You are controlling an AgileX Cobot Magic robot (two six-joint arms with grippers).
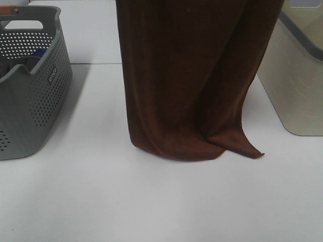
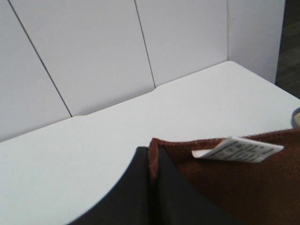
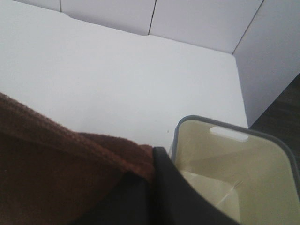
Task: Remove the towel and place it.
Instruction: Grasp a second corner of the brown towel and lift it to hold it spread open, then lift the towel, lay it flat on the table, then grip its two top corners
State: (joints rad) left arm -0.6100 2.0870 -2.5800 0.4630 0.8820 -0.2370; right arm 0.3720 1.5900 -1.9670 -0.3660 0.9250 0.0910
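Towel (image 1: 192, 75) hangs full length, both top corners pinched: the left gripper (image 2: 151, 157) is clamped on the hem right by the white tag (image 2: 239, 150), and the right gripper (image 3: 149, 177) is clamped on the other corner. The bottom edge hangs above the table (image 1: 151, 201) under it, with one corner flicked out to the right. There's lots of bare table in front of the towel. A grey basket (image 1: 35, 85) sits well off to its left, and a beige bin (image 1: 298, 85) is closer on its right, near that loose corner.
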